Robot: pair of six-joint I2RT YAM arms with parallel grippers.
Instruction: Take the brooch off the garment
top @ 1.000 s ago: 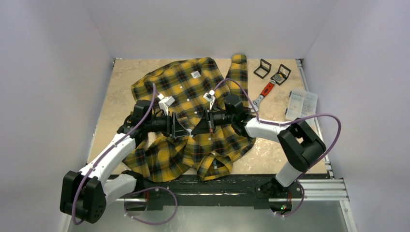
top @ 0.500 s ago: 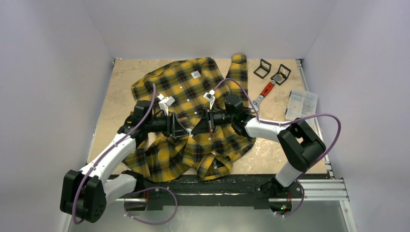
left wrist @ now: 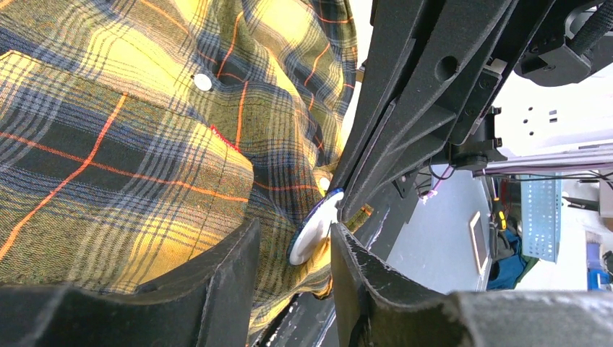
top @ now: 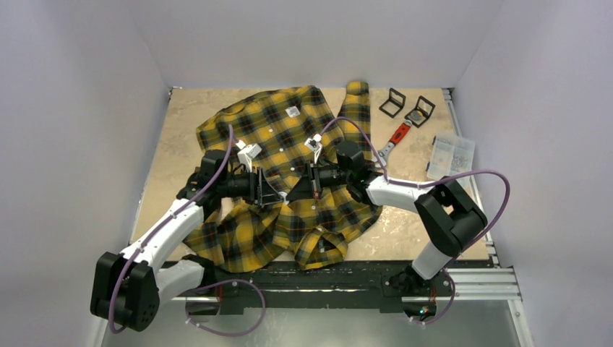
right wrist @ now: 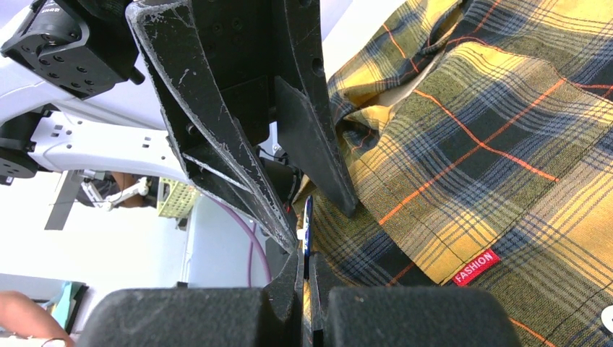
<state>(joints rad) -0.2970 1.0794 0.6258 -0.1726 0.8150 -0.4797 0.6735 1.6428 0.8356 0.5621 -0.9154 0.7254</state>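
Observation:
The garment (top: 289,137), a yellow and black plaid shirt, lies spread over the middle of the table. The brooch (left wrist: 314,228), a round white disc with a blue rim, sits on a raised fold of the cloth. It shows edge-on in the right wrist view (right wrist: 307,220). My right gripper (right wrist: 305,269) is shut on the brooch's rim and shows in the top view (top: 291,194). My left gripper (left wrist: 293,264) is open, its jaws on either side of the brooch and the fold of cloth. In the top view (top: 273,195) it faces the right gripper tip to tip.
Two black brackets (top: 394,101) (top: 419,110), a red-handled tool (top: 396,136) and a clear parts box (top: 451,155) lie at the back right. The shirt carries a white label (top: 293,112) and a red tag (right wrist: 477,267). Pale walls enclose the table.
Both arms stay almost still. In the top view the small white spot between the two grippers still shows white.

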